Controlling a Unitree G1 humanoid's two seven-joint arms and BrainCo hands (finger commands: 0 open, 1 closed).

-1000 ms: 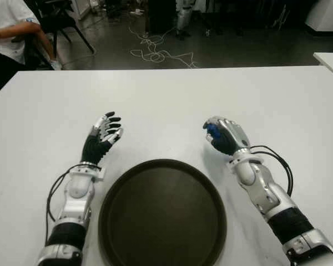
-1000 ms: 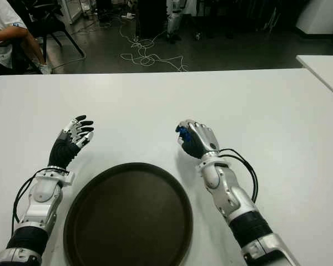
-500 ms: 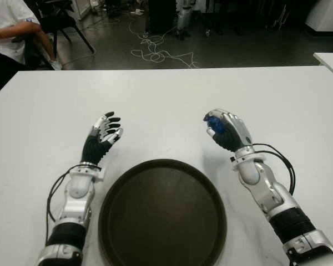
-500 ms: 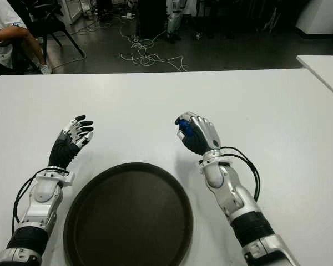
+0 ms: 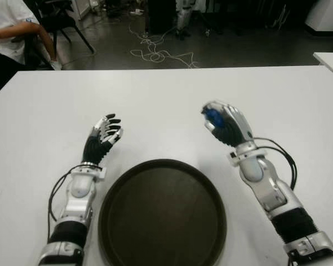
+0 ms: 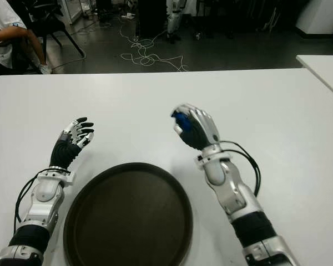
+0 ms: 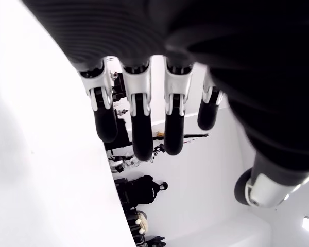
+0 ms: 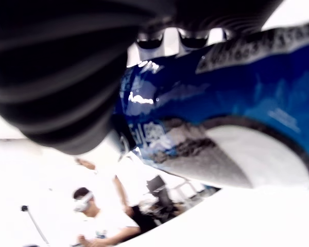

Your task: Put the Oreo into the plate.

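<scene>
Oreo [image 5: 212, 116] clenched in right robot hand [image 5: 225, 124] beyond dark plate [image 5: 162, 213]; left robot hand [image 5: 102, 137] spread, empty beside plate.

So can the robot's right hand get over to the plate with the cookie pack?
Probably yes. The right hand grips the blue cookie pack just past the plate, and only bare table lies between them.
</scene>
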